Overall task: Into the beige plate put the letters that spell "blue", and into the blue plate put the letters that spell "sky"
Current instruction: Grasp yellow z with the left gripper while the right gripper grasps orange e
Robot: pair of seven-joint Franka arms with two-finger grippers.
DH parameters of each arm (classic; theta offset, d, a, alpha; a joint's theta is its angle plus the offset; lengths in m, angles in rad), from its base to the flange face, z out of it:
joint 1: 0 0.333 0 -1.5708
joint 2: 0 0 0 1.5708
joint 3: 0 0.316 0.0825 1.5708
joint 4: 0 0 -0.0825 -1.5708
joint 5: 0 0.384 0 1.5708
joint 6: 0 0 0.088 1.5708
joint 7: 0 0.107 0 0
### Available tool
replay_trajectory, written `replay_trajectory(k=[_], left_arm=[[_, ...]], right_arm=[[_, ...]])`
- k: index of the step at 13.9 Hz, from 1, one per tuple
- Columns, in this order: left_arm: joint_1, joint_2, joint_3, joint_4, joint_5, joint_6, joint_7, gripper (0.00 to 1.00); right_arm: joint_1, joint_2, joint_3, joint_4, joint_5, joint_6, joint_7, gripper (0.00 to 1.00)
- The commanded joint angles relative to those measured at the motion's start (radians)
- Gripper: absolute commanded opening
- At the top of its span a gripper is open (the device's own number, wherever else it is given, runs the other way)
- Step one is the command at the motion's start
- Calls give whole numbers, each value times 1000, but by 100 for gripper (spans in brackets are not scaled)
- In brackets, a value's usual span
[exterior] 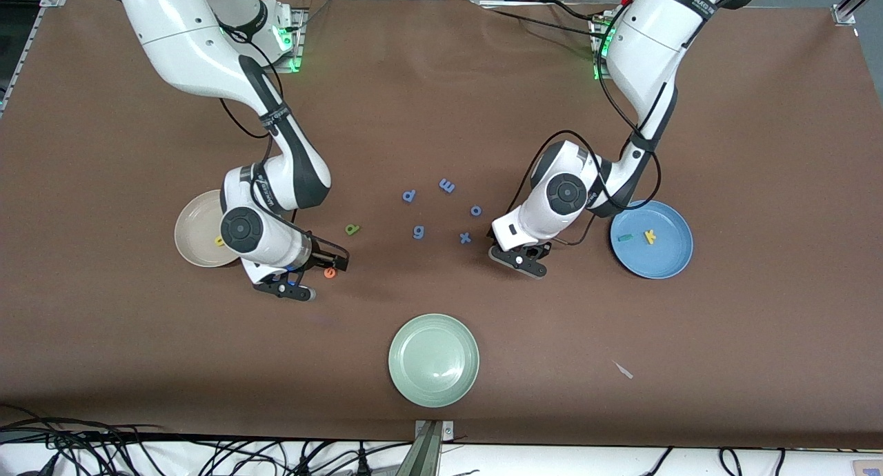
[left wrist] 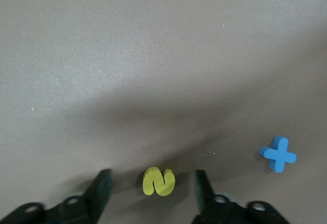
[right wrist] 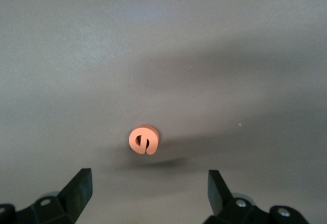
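The bench [exterior: 441,83] is covered edge to edge with a brown mat; metal framing shows at its corners and loose cables lie along its 6 o'clock edge (clock positions read in the front view, 12 o'clock toward the arm bases). Three plates are present: the beige plate [exterior: 196,217] at 9 o'clock, the blue plate [exterior: 659,262] at 3 o'clock and a pale green plate [exterior: 433,360] at 6 o'clock. Five all-blue letters [exterior: 447,185] lie scattered near the centre, one of them a blue x [left wrist: 277,154]. Six coloured letters are visible. The yellow u [exterior: 219,241] lies in the beige plate. The teal y [exterior: 625,239] and the yellow k [exterior: 649,236] lie in the blue plate. The green b [exterior: 352,229] lies on the mat at 9 o'clock of the blue group. The orange e [right wrist: 144,139] lies at 7 o'clock of the b. The yellow s [left wrist: 159,181] lies on the mat near the blue x. A thin pale sliver [exterior: 623,370] lies at 5 o'clock. The left claw [left wrist: 152,175] is down at the mat, fingers spread, one either side of the s with a gap on each side; the arm's wrist hides the s from the front camera. The right claw [right wrist: 148,173] is low at the orange e, fingers spread wide, the e just ahead of the tips.
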Motion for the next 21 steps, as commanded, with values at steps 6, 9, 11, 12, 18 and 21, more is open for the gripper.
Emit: replay_trajectory(k=[6, 9, 11, 12, 18, 21], left_arm=[[-14, 8, 25, 25, 24, -9, 7, 11], [104, -150, 19, -50, 27, -127, 18, 11], [222, -274, 12, -148, 27, -212, 149, 12], [283, -322, 10, -214, 26, -213, 244, 12], [483, -331, 10, -323, 26, -201, 472, 24], [483, -328, 10, -323, 26, -200, 463, 65]], right_arm=[[-7, 90, -2, 93, 12, 26, -35, 100], [-5, 97, -2, 92, 12, 29, -32, 100], [-3, 100, -2, 92, 14, 29, -29, 83], [-2, 100, -2, 92, 12, 29, -31, 68], [-2, 100, -2, 92, 16, 29, -26, 12], [-5, 84, -3, 93, 11, 12, -40, 9]])
